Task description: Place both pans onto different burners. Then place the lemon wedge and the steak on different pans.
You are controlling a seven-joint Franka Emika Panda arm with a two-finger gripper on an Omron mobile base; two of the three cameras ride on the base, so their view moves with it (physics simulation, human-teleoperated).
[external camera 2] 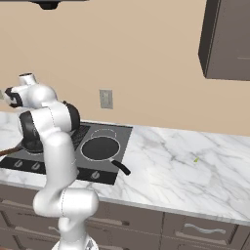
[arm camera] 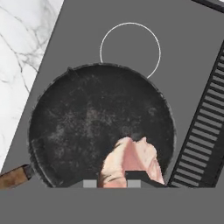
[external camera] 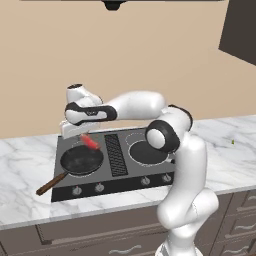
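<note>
Left base view: the gripper (external camera: 86,134) hangs above the wooden-handled pan (external camera: 81,161), which sits on the cooktop (external camera: 64,145) left of the grille (external camera: 116,154); the steak (external camera: 90,142) is pinched in the jaws, clear of the pan floor. Right base view: the dark pan (external camera 2: 100,148) sits on a burner right of the grille, with the lemon wedge (external camera 2: 196,159) well apart on the counter (external camera 2: 161,166). Hand view: the steak (arm camera: 130,162) hangs between the fingertips over the pan's near half, with a bare burner ring (arm camera: 130,50) beyond its rim.

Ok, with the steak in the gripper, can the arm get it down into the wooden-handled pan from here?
Probably yes. The gripper holds the steak directly above the wooden-handled pan, whose black surface lies bare beneath, with nothing between them.
</note>
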